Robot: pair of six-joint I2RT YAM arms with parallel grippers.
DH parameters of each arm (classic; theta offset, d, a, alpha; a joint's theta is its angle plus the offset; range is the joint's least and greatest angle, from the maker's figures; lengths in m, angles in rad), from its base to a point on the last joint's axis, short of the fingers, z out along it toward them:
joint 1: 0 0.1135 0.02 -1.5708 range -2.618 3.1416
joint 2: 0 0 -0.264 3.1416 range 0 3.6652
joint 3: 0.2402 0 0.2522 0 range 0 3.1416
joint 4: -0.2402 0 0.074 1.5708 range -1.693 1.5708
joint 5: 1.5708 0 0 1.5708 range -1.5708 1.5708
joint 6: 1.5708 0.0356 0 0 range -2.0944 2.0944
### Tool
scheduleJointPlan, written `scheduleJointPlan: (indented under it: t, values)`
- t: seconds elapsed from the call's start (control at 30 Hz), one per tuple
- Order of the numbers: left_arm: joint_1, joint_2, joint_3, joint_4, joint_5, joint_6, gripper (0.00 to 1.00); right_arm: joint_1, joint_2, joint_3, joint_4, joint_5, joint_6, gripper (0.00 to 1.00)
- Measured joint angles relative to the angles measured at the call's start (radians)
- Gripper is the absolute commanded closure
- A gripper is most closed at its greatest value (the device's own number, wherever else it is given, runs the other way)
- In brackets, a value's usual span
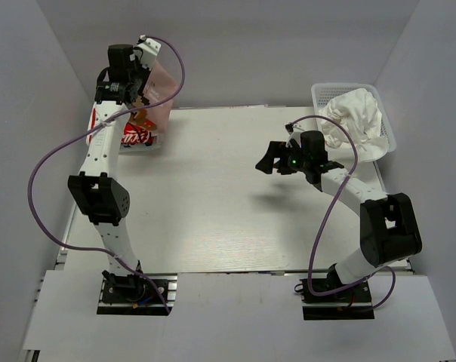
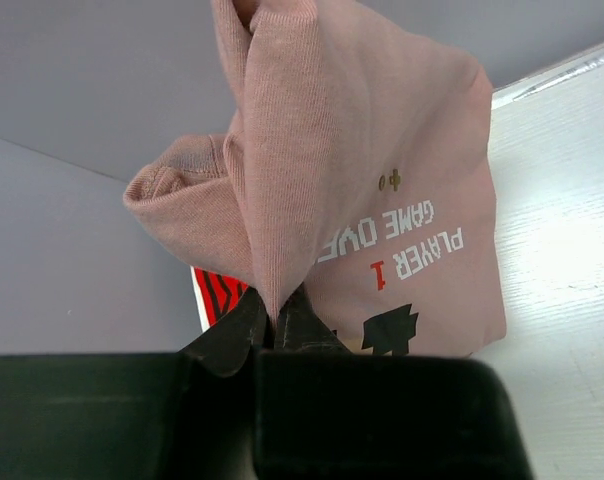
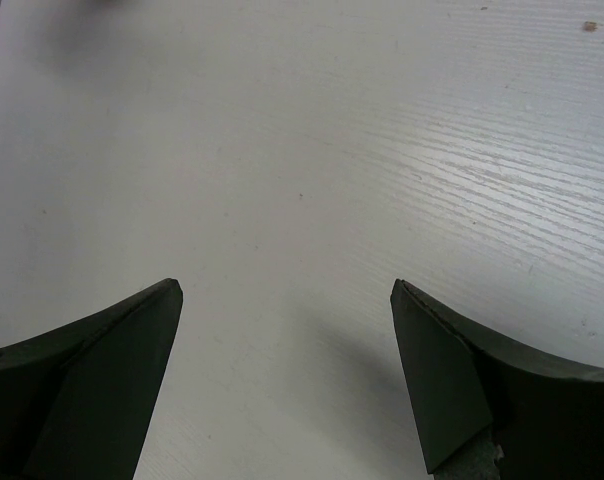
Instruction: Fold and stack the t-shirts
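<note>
1. The right pincer (image 3: pixel 287 288) is hovering over the counter (image 1: pixel 213 219), its jaws standing wide apart, gripping nothing.
2. The left pincer (image 2: pixel 277 312) is clamping the dusty-pink t-shirt (image 2: pixel 362 150), dangling it above the far-left corner.
3. The red-logo white t-shirt (image 1: pixel 137 138) is lying beneath it.
4. Crumpled white t-shirts (image 1: pixel 356 117) are sitting in the basket (image 1: pixel 347 87), far right.

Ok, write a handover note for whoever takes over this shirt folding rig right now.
Left gripper: shut on the pink tee, held up at the far left corner.
Right gripper: open, empty, over bare table.
Done: red-logo tee laid on the table, beneath the pink one.
Left: fold and stack the pink tee, then the white tees crumpled in the basket.
</note>
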Motion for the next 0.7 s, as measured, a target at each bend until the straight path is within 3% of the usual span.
scheduleJointPlan:
  t: [0.33, 0.7]
  values:
    - [0.063, 0.016, -0.010, 0.030, 0.011, -0.011, 1.00, 0.000, 0.018, 0.001, 0.002, 0.006, 0.000, 0.09]
    - [0.176, 0.162, -0.010, 0.072, 0.038, -0.055, 1.00, 0.002, 0.084, 0.066, -0.021, 0.016, 0.000, 0.09]
